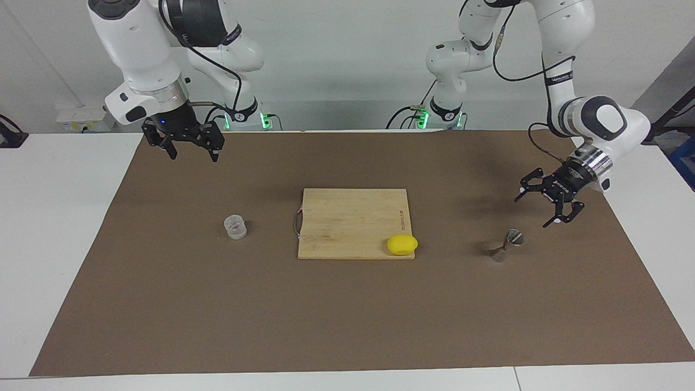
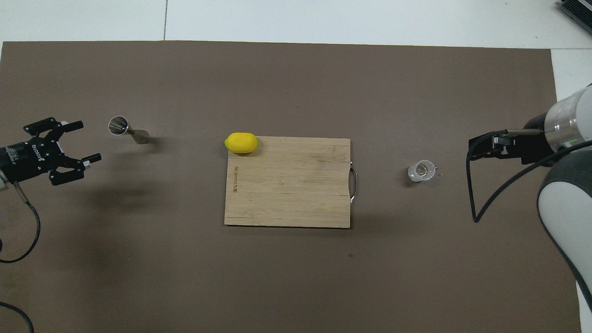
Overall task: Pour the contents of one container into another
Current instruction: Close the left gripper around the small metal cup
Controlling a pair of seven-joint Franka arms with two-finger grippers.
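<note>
The small clear glass cup (image 1: pixel 235 227) (image 2: pixel 421 170) stands upright on the brown mat toward the right arm's end. The metal hourglass jigger (image 1: pixel 505 245) (image 2: pixel 127 129) stands on the mat toward the left arm's end. My left gripper (image 1: pixel 535 210) (image 2: pixel 88 141) hangs open and empty over the mat just beside the jigger, apart from it, its fingers pointing toward it. Over the mat at the right arm's end, my right gripper (image 1: pixel 194 157) (image 2: pixel 471 149) is raised, open and empty, well clear of the cup.
A wooden cutting board (image 1: pixel 347 214) (image 2: pixel 286 194) with a metal handle lies in the middle of the mat between the cup and the jigger. A yellow lemon (image 1: pixel 402 244) (image 2: pixel 241 142) rests on the board's corner nearest the jigger.
</note>
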